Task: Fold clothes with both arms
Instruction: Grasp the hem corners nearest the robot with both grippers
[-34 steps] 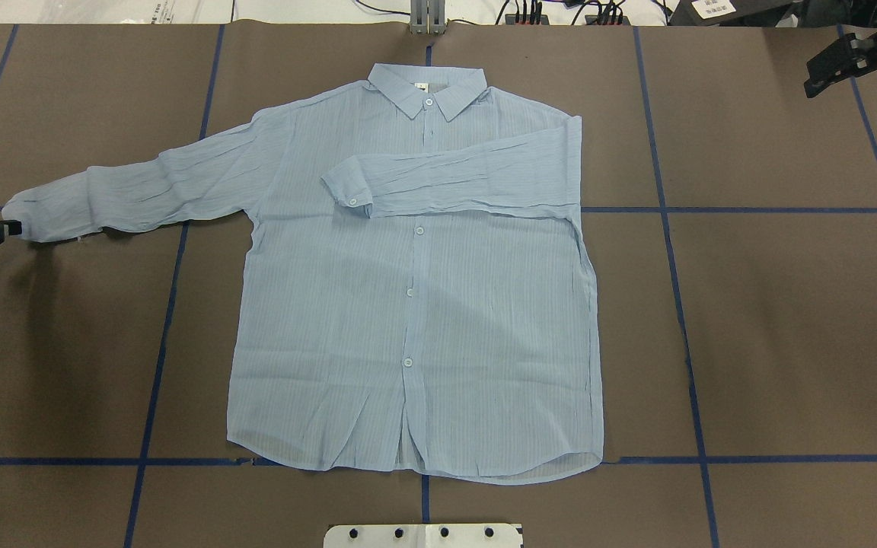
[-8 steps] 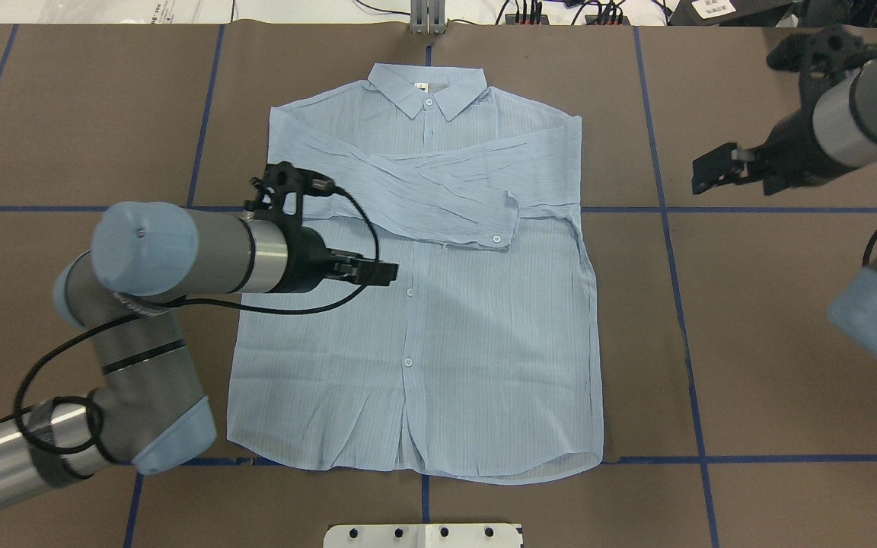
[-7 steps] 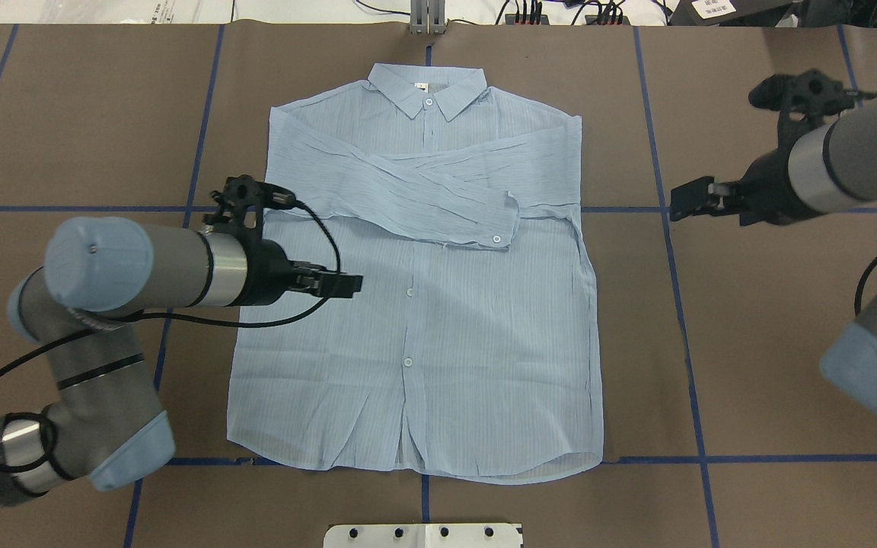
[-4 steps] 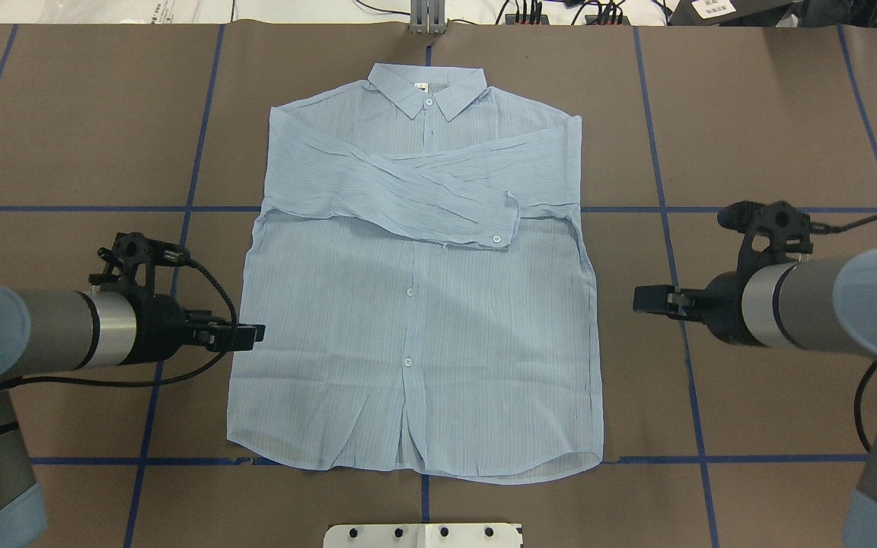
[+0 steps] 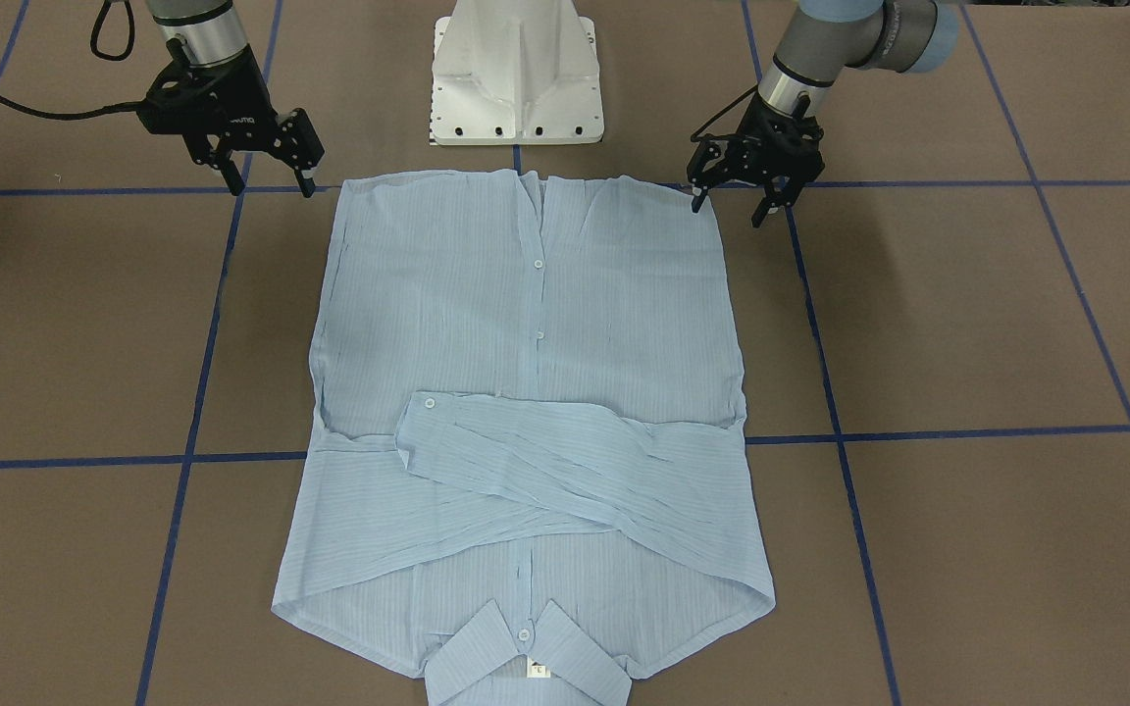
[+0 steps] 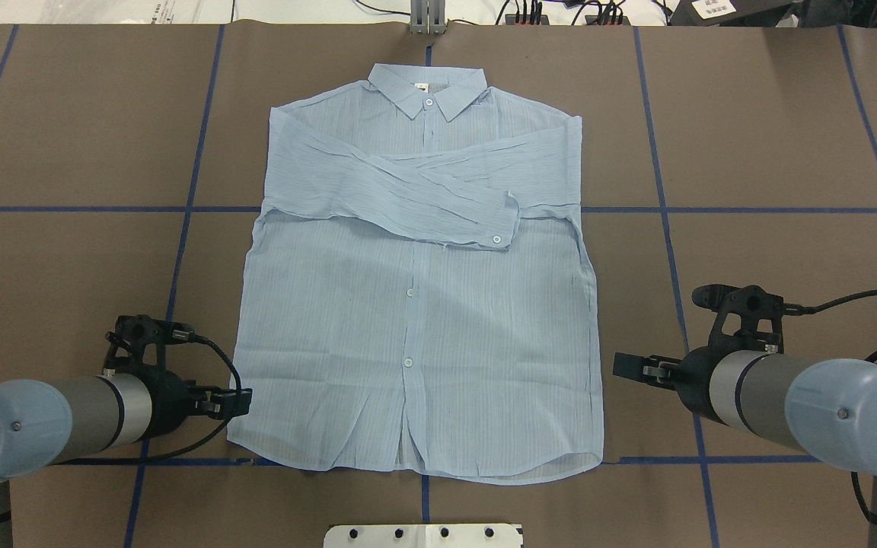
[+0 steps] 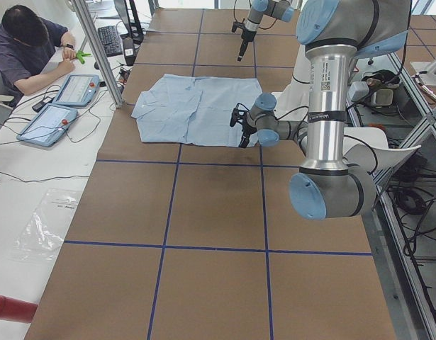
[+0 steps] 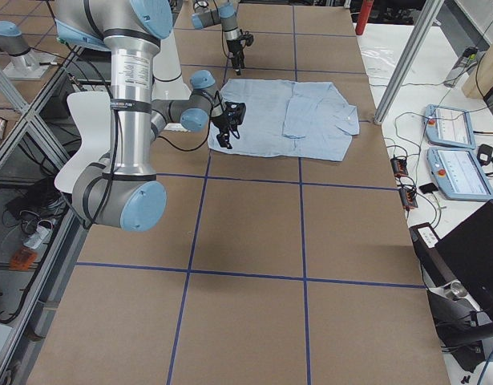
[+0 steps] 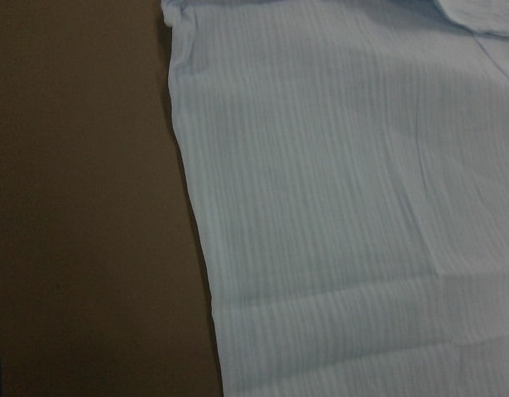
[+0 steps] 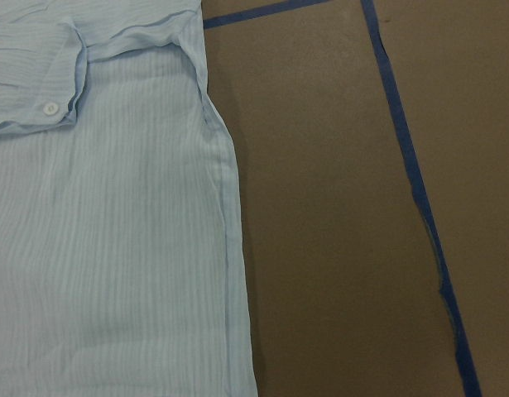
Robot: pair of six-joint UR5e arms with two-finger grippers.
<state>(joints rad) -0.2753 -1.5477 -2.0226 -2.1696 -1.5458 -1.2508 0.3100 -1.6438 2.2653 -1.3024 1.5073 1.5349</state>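
Over the last few seconds the left sleeve [image 6: 377, 194], which had been stretched toward the left edge of the overhead view, was laid across the chest. It lay over the right sleeve [image 6: 541, 156], with its cuff ending right of centre. Both arms then swept from mid-frame down toward the bottom of that view. The left gripper [image 6: 234, 402] had come to the lower left, at the side edge of the shirt [image 6: 416, 320] just above the hem. The right gripper [image 6: 627, 367] sat at the lower right, just beside the opposite edge and a little higher. In the front-facing view both claws stood with fingers apart and nothing between them. The left one [image 5: 725, 211] had a finger at the hem corner, and the right one [image 5: 271, 188] was just off its corner.

I took this to mean the sleeves were done and the bottom fold was next. Each claw would pinch a hem corner and carry it toward the collar [image 6: 427, 91] at top centre. The shirt lay flat, front up and buttoned, in the middle of the table [image 6: 789, 251].

Blue tape [image 6: 667, 228] crossed the brown table and ran under the hem. The white base [image 6: 423, 535] sat at bottom centre. In the left view a person [image 7: 26, 39] sat at upper left by two pendants [image 7: 62, 103], well apart from the shirt.

The hindrance, as I judged it, was the cloth itself. It was thin, lay flat against the table and was rippled along the hem, so a finger might slide over it rather than under. The loosely crossed sleeves could also shift when the hem came over them.
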